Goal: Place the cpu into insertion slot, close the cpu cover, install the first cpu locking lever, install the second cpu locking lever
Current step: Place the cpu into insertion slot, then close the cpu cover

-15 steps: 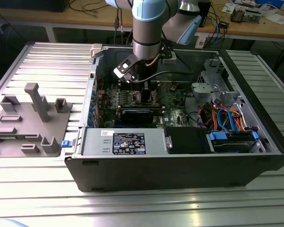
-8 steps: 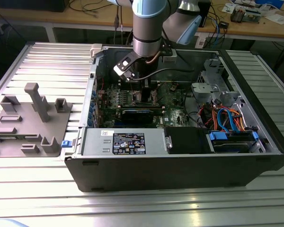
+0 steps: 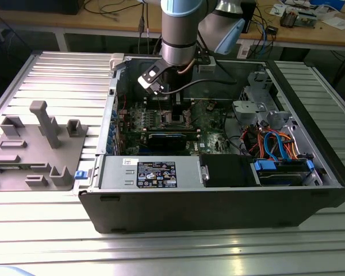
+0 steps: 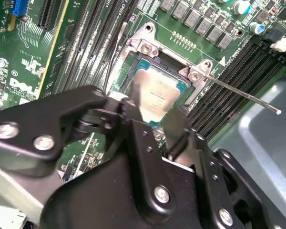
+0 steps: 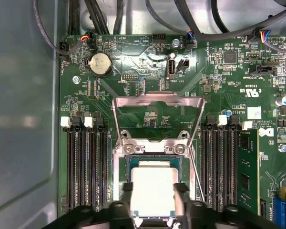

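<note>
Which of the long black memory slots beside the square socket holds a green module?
The outermost slot of the bank nearest the blue plastic connector: a flat green module stands in it; the others look empty.

Room lies open straight above the insertion slot [image 5: 153, 159], hemmed by the upright cpu cover [image 5: 157, 100] at one edge, a slanting lever rod [image 4: 243, 95] and flanking memory slots [image 5: 86, 167].

Your arm [image 3: 178, 29] hangs near vertical, wrist pointed straight down, and in the first wrist view the gripper [image 5: 154, 202] sits low, its two black fingers [image 5: 127, 198] at opposite edges of the cpu [image 5: 154, 181], not yet clamping it.
</note>
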